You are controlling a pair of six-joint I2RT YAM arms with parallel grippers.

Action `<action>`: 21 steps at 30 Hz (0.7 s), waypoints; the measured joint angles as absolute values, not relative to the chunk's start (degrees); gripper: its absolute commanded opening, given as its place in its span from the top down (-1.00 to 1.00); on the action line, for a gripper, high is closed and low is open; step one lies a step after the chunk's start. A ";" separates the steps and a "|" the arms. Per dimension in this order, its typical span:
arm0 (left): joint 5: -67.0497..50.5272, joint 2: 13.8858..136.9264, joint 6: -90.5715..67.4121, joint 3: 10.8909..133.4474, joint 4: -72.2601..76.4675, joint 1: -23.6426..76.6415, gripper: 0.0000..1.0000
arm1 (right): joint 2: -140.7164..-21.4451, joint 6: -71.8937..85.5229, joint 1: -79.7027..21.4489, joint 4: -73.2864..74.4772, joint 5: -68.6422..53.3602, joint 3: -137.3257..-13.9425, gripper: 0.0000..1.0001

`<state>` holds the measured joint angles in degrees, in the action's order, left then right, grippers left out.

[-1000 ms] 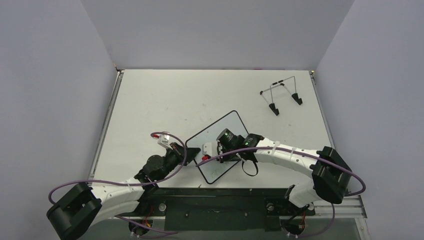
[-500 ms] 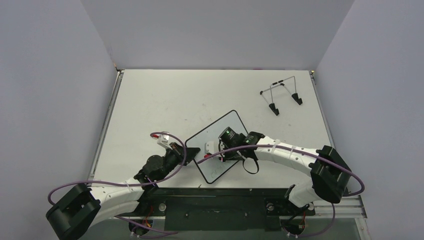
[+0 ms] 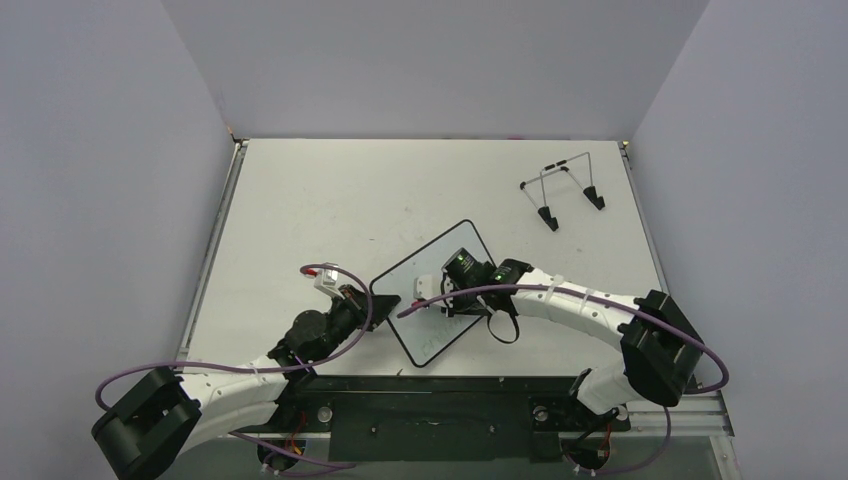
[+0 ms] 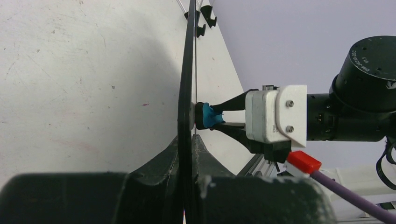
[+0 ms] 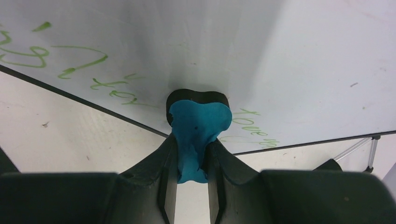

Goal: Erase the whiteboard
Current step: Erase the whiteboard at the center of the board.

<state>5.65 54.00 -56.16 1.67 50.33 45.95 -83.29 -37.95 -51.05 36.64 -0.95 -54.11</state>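
The whiteboard [image 3: 432, 258] lies askew near the table's front, thin black rim, with green handwriting [image 5: 77, 60] across its face. My left gripper [image 3: 375, 308] is shut on the board's left edge; the left wrist view shows the board edge-on [image 4: 187, 70] between the two fingers. My right gripper [image 5: 191, 147] is shut on a small blue eraser [image 5: 198, 122]. The eraser's black pad presses against the board's face beside more green writing [image 5: 250, 127]. The left wrist view shows the eraser [image 4: 212, 116] touching the board, with the right gripper behind it.
A thin wire stand with black feet [image 3: 562, 190] sits at the back right of the table. The table's front rail [image 3: 430, 400] runs just in front of the board's near corner. Grey walls close in the left, right and back.
My right gripper has slid with the eraser a little up and to the right across the board. The left gripper and the board have stayed put.
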 measured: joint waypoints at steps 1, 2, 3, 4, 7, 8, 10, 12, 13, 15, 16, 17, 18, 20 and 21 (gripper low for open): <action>5.65 54.00 -56.16 1.67 50.30 45.95 1.00 | -83.29 -37.89 -51.07 36.58 -0.58 -54.11 1.00; 5.67 53.91 -56.14 1.67 50.28 45.95 1.00 | -83.29 -37.69 -50.57 36.45 -0.45 -54.11 1.00; 5.74 53.82 -56.12 1.67 50.26 45.95 1.00 | -83.29 -37.43 -49.84 36.12 -0.45 -54.11 1.00; 5.82 53.65 -55.99 1.67 50.19 45.93 1.00 | -83.29 -37.23 -48.84 35.81 -0.51 -54.11 1.00; 5.69 53.34 -55.66 1.67 49.93 45.95 1.00 | -83.11 -37.54 -47.11 35.73 -1.91 -53.98 1.00; 5.61 53.34 -55.66 1.67 49.93 45.95 1.00 | -83.00 -37.89 -47.27 35.97 -2.33 -53.93 1.00; 5.50 53.32 -55.61 1.67 49.93 45.93 1.00 | -82.91 -38.24 -48.34 36.34 -2.31 -53.93 1.00; 5.41 53.25 -55.59 1.67 49.89 45.80 1.00 | -83.00 -38.04 -48.84 36.21 -0.75 -53.93 1.00; 5.39 53.19 -55.53 1.67 49.87 45.74 1.00 | -83.07 -37.82 -48.82 35.94 -0.12 -53.93 1.00; 5.45 52.99 -55.31 1.67 49.80 45.63 1.00 | -83.18 -37.43 -48.10 34.96 1.19 -53.91 1.00; 5.43 52.90 -55.29 1.67 49.76 45.63 1.00 | -83.18 -37.36 -47.57 34.81 1.37 -53.91 1.00; 5.41 52.88 -55.27 1.67 49.76 45.63 1.00 | -83.13 -37.52 -47.24 34.76 1.15 -53.91 1.00; 5.32 52.88 -55.27 1.67 49.74 45.63 1.00 | -83.13 -37.87 -47.13 34.96 0.54 -53.91 1.00; 5.15 52.88 -55.29 1.67 49.58 45.63 1.00 | -83.13 -38.61 -47.33 35.70 -0.73 -53.89 1.00; 5.06 52.88 -55.29 1.67 49.56 45.63 1.00 | -83.13 -38.83 -47.81 36.10 -0.91 -53.89 1.00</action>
